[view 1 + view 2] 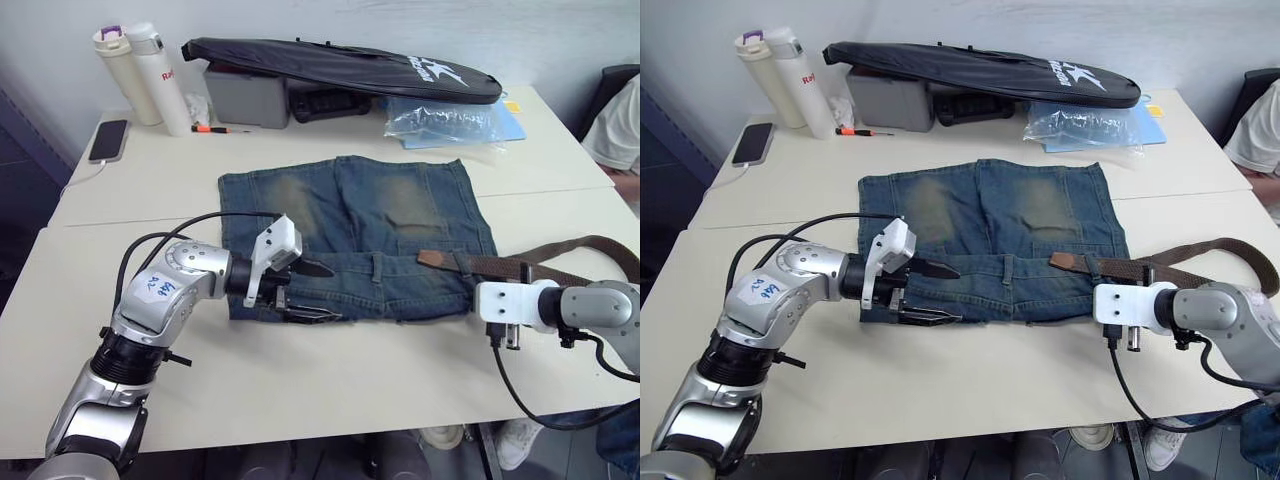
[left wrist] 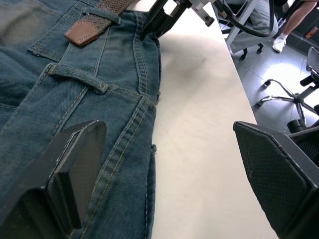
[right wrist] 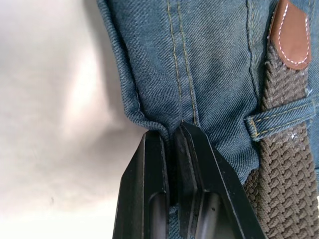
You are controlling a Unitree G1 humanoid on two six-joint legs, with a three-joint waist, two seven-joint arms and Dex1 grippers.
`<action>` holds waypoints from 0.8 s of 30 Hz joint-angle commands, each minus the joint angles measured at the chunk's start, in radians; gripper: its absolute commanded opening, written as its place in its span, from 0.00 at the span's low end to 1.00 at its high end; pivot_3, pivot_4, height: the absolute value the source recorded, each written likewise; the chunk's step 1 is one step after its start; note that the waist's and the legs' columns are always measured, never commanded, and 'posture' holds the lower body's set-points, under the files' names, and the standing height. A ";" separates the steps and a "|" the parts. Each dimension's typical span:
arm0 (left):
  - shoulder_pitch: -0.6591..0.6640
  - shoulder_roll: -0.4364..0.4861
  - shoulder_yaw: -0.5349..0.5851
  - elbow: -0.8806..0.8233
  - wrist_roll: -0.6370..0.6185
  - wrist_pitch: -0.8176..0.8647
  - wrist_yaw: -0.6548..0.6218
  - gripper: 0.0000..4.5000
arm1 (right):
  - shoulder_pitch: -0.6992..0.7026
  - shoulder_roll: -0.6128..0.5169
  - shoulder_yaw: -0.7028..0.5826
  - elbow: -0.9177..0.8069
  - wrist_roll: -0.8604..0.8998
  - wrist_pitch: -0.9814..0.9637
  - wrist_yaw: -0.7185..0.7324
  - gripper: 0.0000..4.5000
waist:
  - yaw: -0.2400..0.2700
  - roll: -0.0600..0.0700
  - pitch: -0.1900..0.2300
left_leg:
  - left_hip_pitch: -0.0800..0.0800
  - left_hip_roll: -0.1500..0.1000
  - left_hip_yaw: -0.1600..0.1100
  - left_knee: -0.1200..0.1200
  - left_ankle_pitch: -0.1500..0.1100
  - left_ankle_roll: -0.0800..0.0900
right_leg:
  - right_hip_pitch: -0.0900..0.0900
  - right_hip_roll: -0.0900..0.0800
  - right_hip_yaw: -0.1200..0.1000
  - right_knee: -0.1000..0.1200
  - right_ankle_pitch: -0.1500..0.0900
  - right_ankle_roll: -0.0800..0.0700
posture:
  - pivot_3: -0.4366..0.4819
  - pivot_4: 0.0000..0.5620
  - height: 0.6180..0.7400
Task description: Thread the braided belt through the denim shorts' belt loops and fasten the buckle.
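**Belt partway through the waistband, right claw pinching denim**

The denim shorts [image 1: 355, 235] lie flat on the table [image 1: 300, 370], waistband toward the near edge. The braided belt [image 1: 560, 262] enters from the right, passes under one of the belt loops [image 3: 279, 121], and its leather tip lies on the waistband. The right gripper [image 3: 175, 149] is pressed together on the shorts' right waistband corner. The left gripper [image 1: 300, 292] is spread wide over the left end of the waistband.
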 commanded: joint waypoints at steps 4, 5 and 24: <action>-0.025 -0.012 -0.009 0.009 0.005 -0.033 -0.019 1.00 | 0.008 -0.013 -0.136 -0.018 0.063 0.009 0.110 0.49 | -0.003 0.001 0.000 | 0.000 0.000 0.000 0.001 0.000 0.000 | 0.000 0.000 0.001 0.000 0.000 0.000 | 0.48 0.27 1.00; -0.025 -0.013 -0.010 0.011 0.006 -0.035 -0.021 1.00 | 0.011 -0.015 -0.147 -0.025 0.067 0.020 0.125 0.59 | -0.003 0.001 0.000 | 0.000 0.000 0.000 0.001 0.000 0.000 | 0.000 0.000 0.001 0.000 0.000 0.000 | 0.48 0.27 1.00; -0.063 -0.050 0.017 0.024 0.021 -0.056 0.058 1.00 | -0.144 0.519 -0.424 -0.422 0.569 1.107 -0.357 0.99 | 0.004 0.003 0.000 | -0.002 0.002 0.000 0.006 0.002 -0.003 | -0.001 0.001 0.001 0.005 0.003 -0.004 | 0.48 0.27 1.00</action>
